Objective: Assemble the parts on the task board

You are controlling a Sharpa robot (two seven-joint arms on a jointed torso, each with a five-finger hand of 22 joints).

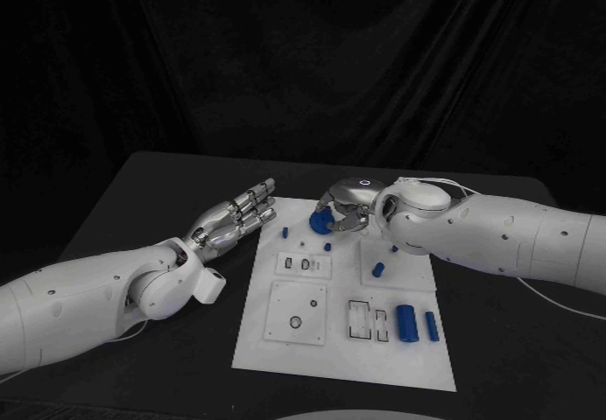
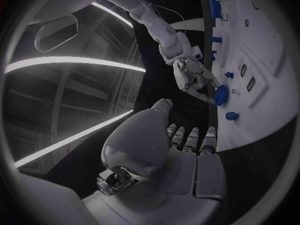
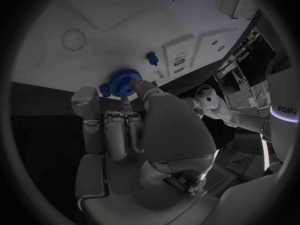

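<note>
The black table [image 1: 151, 184] carries the white task board [image 1: 348, 346], and I work from both sides of it. My left hand [image 1: 237, 217] lies off the board's left edge, near its far corner, holding nothing, fingers straight and only slightly apart. My right hand [image 1: 348, 208] is over the board's far edge, fingers curled round a blue gear [image 1: 320, 220]. In the right wrist view the toothed disc [image 3: 123, 81] sits pinched at my fingertips, close over the board; I cannot tell whether it touches the surface.

I judge the step in hand to be carrying this gear to its seat. The next move calls for finding the right post or recess, bringing the gear flat above it and lowering it straight, without letting it tilt in my pinch. Which seat it belongs to I cannot make out.

The gear is a flat round, so it has no long axis across its face; in the head view it appears tipped on edge, though my fingers hide too much to be sure.

On the near right of the board a blue cylinder [image 1: 406, 322] lies flat, its long axis running from near to far, with a slimmer blue pin [image 1: 432, 326] just beside it, parallel. Smaller blue pegs [image 1: 285, 233] stand near the far left.
</note>
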